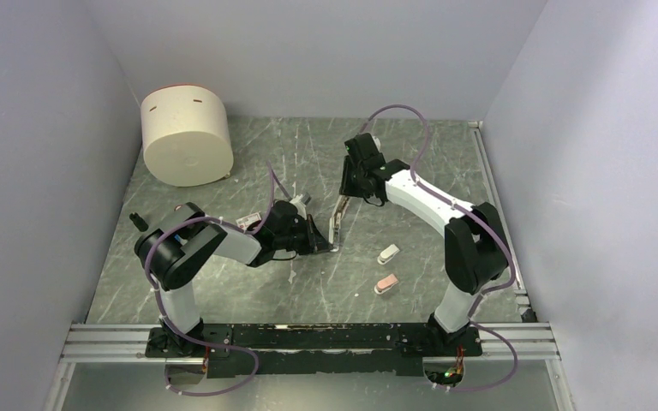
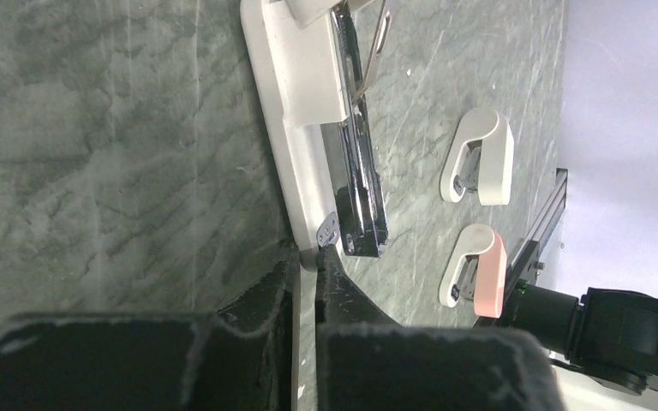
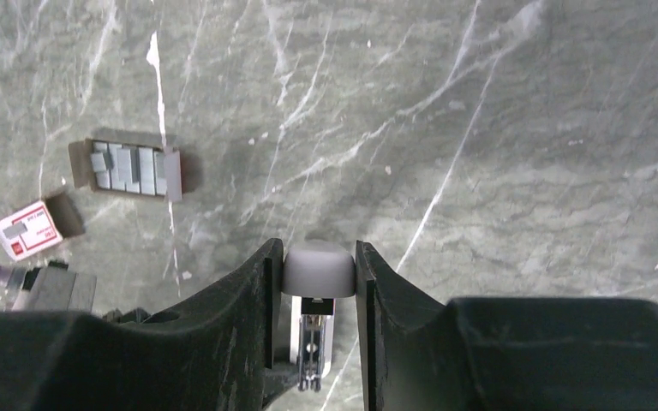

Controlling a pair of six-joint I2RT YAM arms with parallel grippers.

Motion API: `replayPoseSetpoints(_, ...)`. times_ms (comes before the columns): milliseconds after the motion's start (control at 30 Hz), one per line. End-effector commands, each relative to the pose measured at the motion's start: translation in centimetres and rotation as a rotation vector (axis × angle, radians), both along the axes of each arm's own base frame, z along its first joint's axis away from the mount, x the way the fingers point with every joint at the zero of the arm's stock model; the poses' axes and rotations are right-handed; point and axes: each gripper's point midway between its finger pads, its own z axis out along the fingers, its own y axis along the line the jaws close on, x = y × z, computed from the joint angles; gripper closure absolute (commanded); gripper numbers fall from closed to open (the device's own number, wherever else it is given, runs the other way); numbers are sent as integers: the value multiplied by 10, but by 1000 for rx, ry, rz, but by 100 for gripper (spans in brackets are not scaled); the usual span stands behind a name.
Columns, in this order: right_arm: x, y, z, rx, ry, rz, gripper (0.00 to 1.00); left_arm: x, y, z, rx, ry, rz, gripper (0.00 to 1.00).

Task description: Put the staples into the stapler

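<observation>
With right gripper (image 3: pixel 318 257) clamped on one stapler (image 2: pixel 304 94) end, left gripper (image 2: pixel 308 253) pinched on the other, holding it open. Not loaded; need staples (image 3: pixel 133 169) from tray (image 3: pixel 77 163).

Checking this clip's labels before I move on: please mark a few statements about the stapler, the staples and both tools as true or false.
1. The right tool grips the rounded end of the stapler. True.
2. The left tool is wide open, clear of the stapler. False: it is shut on a metal tab on the stapler.
3. The staples lie in a cardboard tray on the table, apart from the stapler. True.
4. The pink piece is held by a tool. False: it lies on the table beside the white stubby piece.
</observation>
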Motion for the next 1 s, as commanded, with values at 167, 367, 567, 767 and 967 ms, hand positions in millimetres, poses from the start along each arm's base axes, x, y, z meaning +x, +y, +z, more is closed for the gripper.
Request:
replayPoseSetpoints(167,17,-6,-21,-53,-16,-24,67,-18,28,-45,171,71,7,92)
replayPoseSetpoints(367,20,-6,-28,-66,-15,-18,65,-17,34,-49,204,85,37,88)
replayPoseSetpoints(567,24,-4,-33,-77,-18,-12,64,-18,41,-52,214,109,71,84)
replayPoseSetpoints(767,20,4,-28,-55,-21,25,61,-17,45,-52,212,124,87,80)
replayPoseSetpoints(967,11,1,-34,-105,8,39,59,-18,52,-60,258,137,102,80)
